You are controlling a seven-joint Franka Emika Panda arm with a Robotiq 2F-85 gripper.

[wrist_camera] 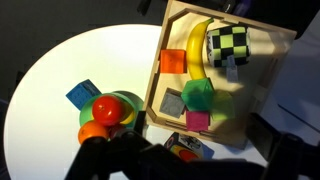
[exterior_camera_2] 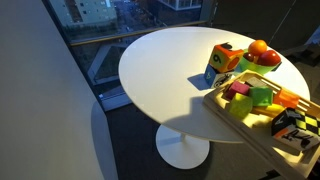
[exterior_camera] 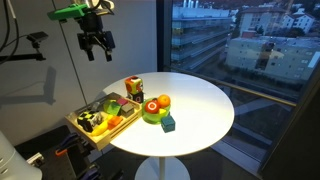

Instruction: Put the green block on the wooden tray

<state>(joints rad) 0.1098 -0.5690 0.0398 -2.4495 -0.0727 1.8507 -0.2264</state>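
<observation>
At the far left of an exterior view, your tray sits on the edge of the table, crowded with toys. The green block lies inside it, beside a pink block and resting on other toys as far as I can tell. High above the tray hangs your gripper, its fingers spread apart with nothing between them.

Further right, on the bare table, stand a many-coloured cube, a green bowl of fruit and a teal cube. None of these is yours to move.

To my eye the placing is done and you are at the retreat. The next move asks only for a check that the block sits flat, then a clear lift away with the claw empty, well above the tray's load.
</observation>
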